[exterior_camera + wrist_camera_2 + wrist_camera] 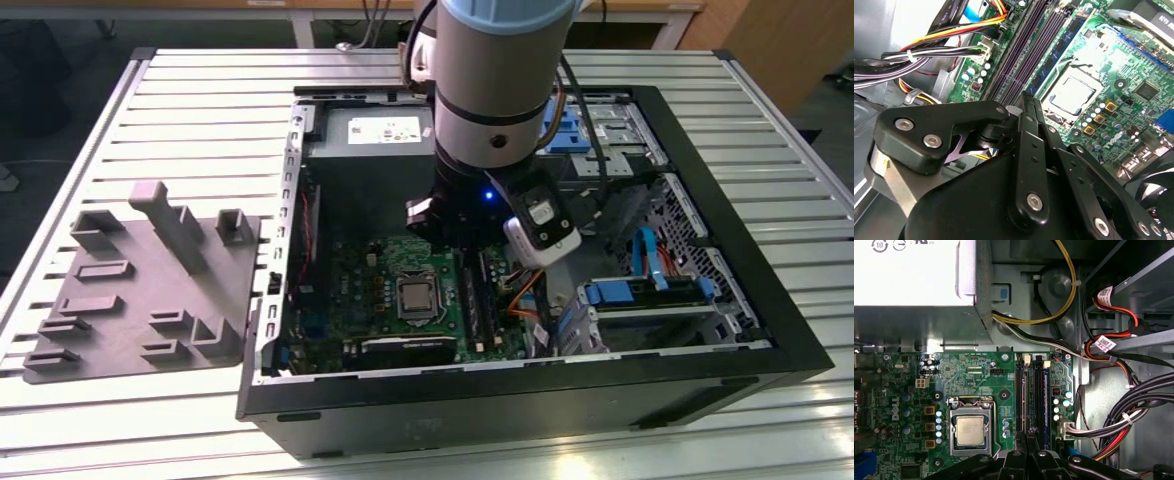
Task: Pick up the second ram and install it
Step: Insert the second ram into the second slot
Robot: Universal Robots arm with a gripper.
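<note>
Reaching down into the open computer case (534, 405) from the top centre of the exterior view, the arm (494, 90) hangs with its wrist over the middle of the case, just above the green motherboard (380, 275). The case lies on a slatted metal table (200, 90). A grey holder tray (147, 290) with upright pegs and pockets sits on the table at the exterior view's left, apart from the case. In both wrist views the gripper (1027, 436) is low over the board, its tip right above the row of long black memory slots (1023, 395). The jaws are clenched, the black fingers (1026, 130) meeting at the tip. I cannot tell whether anything thin is caught between them. The processor (970, 431) sits in its socket beside the slots, on the side away from the cables. A thin bluish strip (1045, 400) stands edge-on in the slot nearest the cable side, just beside the fingertips and not touching them. I cannot tell whether that strip is the second ram. A bundle of black, red and yellow cables (1139, 405) runs past the board edge close to the slots. The silver power supply box (909, 275) sits beyond the far edge of the board.
</note>
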